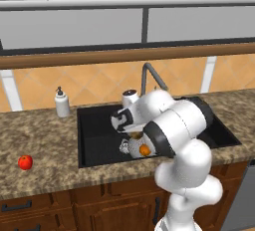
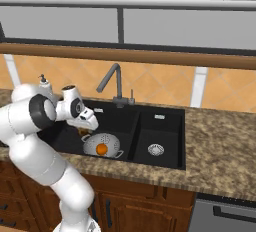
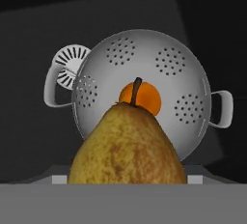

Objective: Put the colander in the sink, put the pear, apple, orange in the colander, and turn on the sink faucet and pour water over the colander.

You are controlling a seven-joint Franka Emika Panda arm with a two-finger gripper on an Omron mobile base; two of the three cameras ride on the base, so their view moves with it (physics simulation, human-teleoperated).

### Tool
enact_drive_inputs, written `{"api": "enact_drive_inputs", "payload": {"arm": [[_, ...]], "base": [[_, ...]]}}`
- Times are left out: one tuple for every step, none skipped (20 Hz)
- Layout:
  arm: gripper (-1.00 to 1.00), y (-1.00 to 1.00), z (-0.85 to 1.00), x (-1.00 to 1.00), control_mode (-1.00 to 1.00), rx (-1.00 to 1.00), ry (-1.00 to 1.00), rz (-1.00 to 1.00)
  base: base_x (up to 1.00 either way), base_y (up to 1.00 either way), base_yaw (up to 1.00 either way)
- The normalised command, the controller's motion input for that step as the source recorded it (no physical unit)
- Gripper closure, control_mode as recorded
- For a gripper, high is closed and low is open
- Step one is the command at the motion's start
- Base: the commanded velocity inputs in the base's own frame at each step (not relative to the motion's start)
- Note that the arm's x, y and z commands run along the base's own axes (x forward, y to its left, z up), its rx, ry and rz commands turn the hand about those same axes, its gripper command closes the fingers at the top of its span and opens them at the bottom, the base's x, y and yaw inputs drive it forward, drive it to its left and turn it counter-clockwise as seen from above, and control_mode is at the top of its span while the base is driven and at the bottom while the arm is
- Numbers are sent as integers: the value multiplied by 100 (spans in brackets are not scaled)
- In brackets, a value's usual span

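My gripper is shut on the brownish pear and holds it just above the colander. The silvery perforated colander stands in the large basin of the black sink, with the orange lying in its bottom. From the left base the pear shows under my hand, over the colander and the orange. The red apple rests on the counter far left of the sink. The dark faucet rises behind the basin.
A white soap dispenser stands on the granite counter left of the sink. The smaller right basin has a round silver drain. A wooden ledge and window run along the wall behind the faucet.
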Motion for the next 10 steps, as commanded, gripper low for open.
{"api": "enact_drive_inputs", "payload": {"arm": [[100,-54,-21,-4,-100,-1,-7,15],[100,-48,-23,0,-100,0,-6,14],[100,-35,-23,0,-100,0,-8,15],[100,-17,-27,-2,-100,0,-8,16],[100,-8,-26,0,-100,0,-9,16],[100,-10,-28,0,-100,0,-9,16],[100,-10,-31,0,-100,0,-6,15],[100,-13,-30,0,-100,0,-9,15],[100,-10,-29,0,-100,0,-10,14],[100,-5,-24,0,-100,0,-14,14]], "base": [[0,0,0],[0,0,0],[0,0,0],[0,0,0],[0,0,0],[0,0,0],[0,0,0],[0,0,0],[0,0,0],[0,0,0]]}}
